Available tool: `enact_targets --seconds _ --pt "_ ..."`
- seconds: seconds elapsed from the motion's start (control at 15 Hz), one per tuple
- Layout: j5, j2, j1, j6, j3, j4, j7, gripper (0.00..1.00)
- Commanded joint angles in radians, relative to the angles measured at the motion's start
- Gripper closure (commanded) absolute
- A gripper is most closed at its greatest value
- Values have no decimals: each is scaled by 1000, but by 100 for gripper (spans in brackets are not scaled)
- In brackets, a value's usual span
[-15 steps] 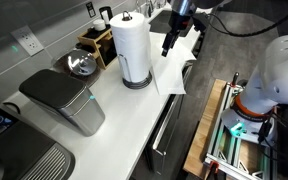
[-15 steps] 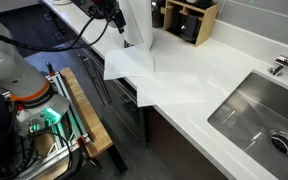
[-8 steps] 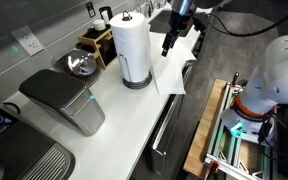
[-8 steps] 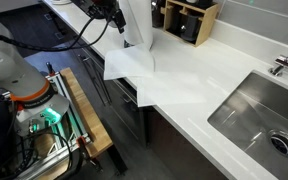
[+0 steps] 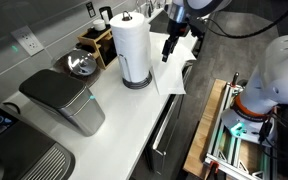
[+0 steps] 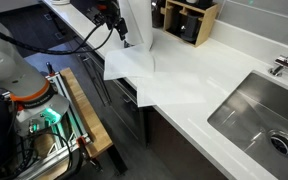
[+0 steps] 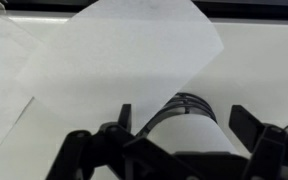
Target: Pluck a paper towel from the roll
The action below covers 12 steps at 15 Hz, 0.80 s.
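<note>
The roll stands upright on its dark-based holder on the white counter; it also shows in the other exterior view. Two paper towels lie flat beside the roll and droop over the counter's front edge, in both exterior views. My gripper hangs above the sheets, next to the roll and apart from it. In the wrist view the gripper has its fingers spread wide and holds nothing. The sheets lie beyond them, and the roll's base end shows between them.
A grey boxy appliance and a metal bowl stand along the counter. A wooden organiser stands behind the roll. A sink is set in the counter. A wooden cart stands on the floor.
My gripper has shifted slightly beside the roll. The sheets on the counter and the roll have not moved.
</note>
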State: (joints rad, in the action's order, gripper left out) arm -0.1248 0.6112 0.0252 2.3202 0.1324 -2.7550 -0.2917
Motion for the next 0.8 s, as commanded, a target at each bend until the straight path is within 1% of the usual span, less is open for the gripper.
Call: enact_targets --seconds 0.0,0.33,0.47,0.73 --pt "22 -110 8 113 18 1 -58 0" --pt "22 -244 18 322 59 0 -185 0" --pt "4 -287 32 379 84 0 -239 0" --pt "-66 -352 87 480 140 0 -358 0"
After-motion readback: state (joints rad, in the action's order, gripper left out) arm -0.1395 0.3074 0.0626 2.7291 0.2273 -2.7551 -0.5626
